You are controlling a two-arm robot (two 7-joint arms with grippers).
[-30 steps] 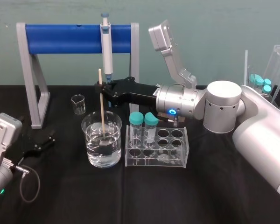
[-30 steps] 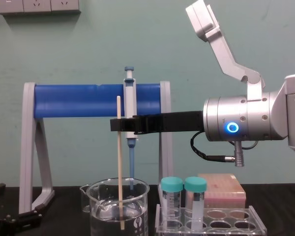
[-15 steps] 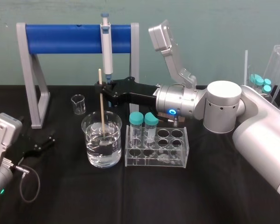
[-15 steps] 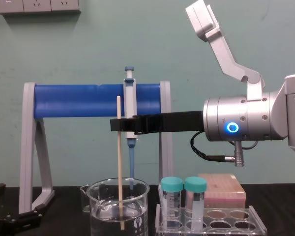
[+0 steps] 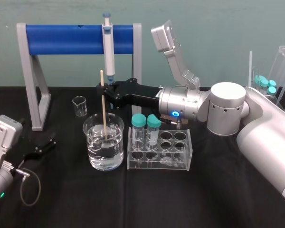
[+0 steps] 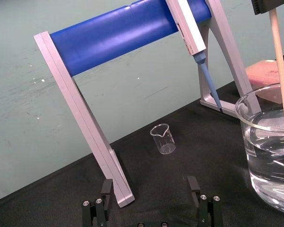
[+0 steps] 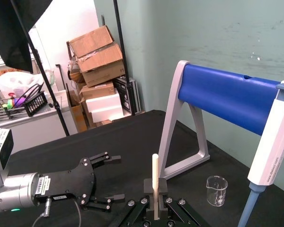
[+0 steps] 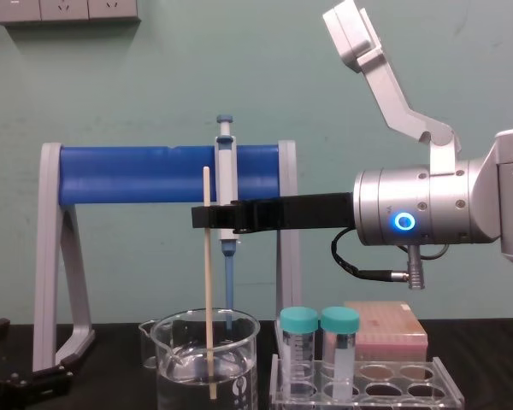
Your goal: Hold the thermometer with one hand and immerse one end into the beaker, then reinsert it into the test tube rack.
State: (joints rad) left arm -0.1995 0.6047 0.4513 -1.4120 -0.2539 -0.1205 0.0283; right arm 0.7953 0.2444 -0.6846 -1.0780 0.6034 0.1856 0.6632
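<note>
Over the beaker (image 5: 93,142) the thermometer (image 5: 103,102) stands upright, clenched near its top by the right gripper (image 5: 103,87). Seen from the chest, its lower end sits under the water. From the head, the test tube rack (image 5: 160,164) stands just beside the beaker, and the left gripper (image 5: 50,141) rests on the table (image 5: 133,199), jaws spread.

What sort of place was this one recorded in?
Probably a staged lab bench: a black table with a beaker where the right gripper holds the thermometer, a test tube rack, and a pipette on a blue stand. The left gripper lies parked at the table's left.
</note>
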